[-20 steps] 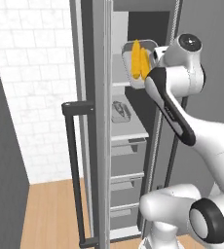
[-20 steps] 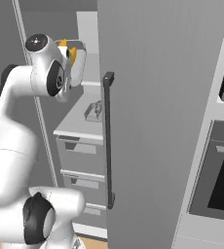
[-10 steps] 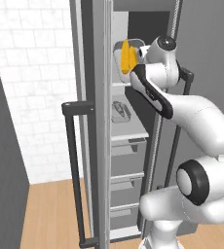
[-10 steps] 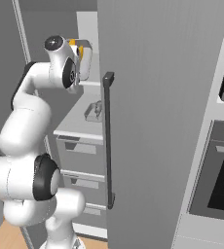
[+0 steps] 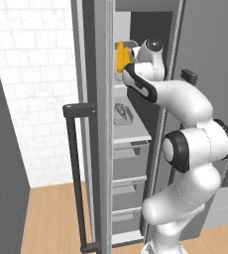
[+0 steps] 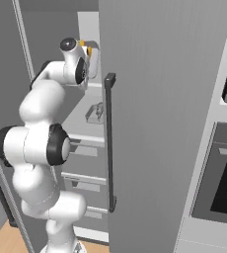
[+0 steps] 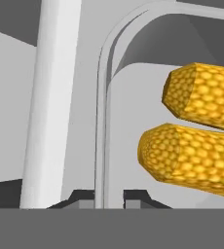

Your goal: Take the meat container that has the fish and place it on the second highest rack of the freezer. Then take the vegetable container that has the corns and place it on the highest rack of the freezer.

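Dark grey metal just right of the white tiled wall in the left base view is the open freezer [image 5: 93, 74] door seen edge-on, its long black bar handle [image 5: 74, 173] running down toward the wooden floor [image 5: 51, 218]. Just right of that edge, high inside the pale interior, I hold the vegetable container [image 7: 104, 97] up near the top of the compartment, tilted so the corns [image 5: 121, 57] stand almost on end. My gripper [image 7: 109, 197] is pinched nearly closed on the container's thin rim, one finger either side of the wall. In the hand view the two yellow-orange cobs lie side by side, to the right of that rim. Lower down, the second highest rack [image 5: 136, 131] carries the meat container [image 5: 122, 114] with the fish [image 5: 121, 113] in it. Further right in the right base view stands the black wall oven [image 6: 224, 183].
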You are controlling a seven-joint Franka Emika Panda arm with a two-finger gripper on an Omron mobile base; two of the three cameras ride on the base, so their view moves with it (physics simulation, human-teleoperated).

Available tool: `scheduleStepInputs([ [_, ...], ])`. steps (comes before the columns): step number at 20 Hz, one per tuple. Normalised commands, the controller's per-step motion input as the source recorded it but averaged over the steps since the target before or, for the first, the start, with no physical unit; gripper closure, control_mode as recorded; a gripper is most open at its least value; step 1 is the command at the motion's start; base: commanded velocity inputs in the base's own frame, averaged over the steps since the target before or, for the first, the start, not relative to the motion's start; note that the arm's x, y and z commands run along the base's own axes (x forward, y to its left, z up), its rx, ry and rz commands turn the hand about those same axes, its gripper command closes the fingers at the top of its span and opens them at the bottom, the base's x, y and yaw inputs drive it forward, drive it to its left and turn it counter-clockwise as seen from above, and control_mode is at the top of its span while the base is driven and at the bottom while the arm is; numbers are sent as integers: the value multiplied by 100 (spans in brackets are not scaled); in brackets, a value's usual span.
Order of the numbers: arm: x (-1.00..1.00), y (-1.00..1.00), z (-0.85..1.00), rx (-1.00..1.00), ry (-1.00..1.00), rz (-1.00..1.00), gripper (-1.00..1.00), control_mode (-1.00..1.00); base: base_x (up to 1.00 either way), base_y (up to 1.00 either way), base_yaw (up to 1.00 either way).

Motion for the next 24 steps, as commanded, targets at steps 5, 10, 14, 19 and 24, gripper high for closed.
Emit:
scheduleStepInputs([
  [5, 93, 3, -16, 0, 0, 0, 100, -100, 0, 0, 0],
  [10, 90, 3, -16, 0, 0, 0, 100, -100, 0, 0, 0],
  [14, 89, 1, -14, 0, 0, 0, 100, -100, 0, 0, 0],
  [19, 66, 0, -27, 0, 1, 0, 100, -100, 0, 0, 0],
  [24, 2, 5, -54, -1, 0, 0, 100, -100, 0, 0, 0],
])
